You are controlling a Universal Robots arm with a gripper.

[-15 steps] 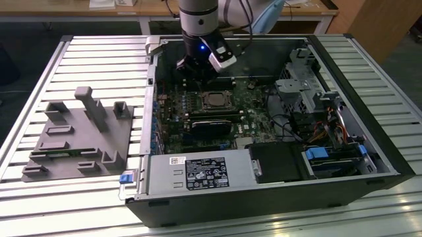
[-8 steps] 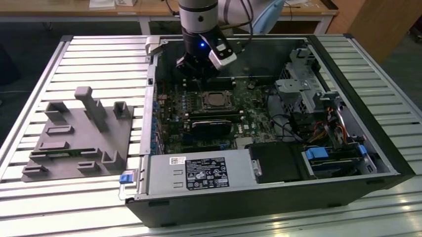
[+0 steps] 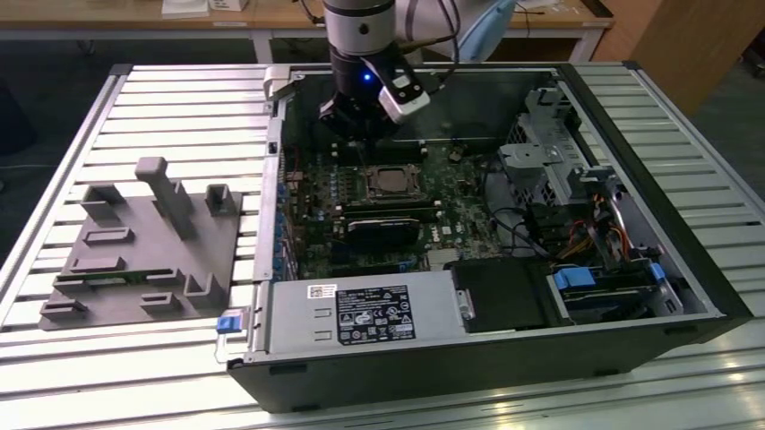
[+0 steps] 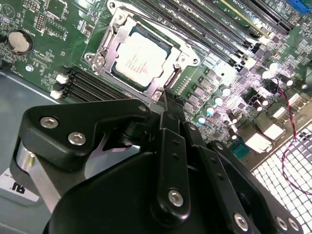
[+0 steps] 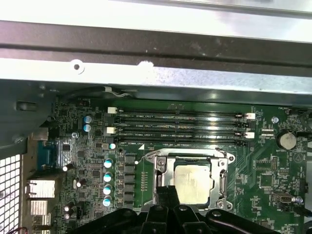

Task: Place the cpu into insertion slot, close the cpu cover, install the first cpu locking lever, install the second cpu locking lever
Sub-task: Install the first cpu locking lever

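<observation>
Cpu cover: lying flat on the green board.
Cpu: showing through its window.
Gripper: fingers pressing together, tips pointing just beside the cover's edge.

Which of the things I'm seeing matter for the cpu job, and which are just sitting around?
For the job:
cpu
cpu cover, lying over the cpu's edges
gripper, close beside the cover

Lying about:
memory slots
coin battery
grey fixture block
power supply
</observation>
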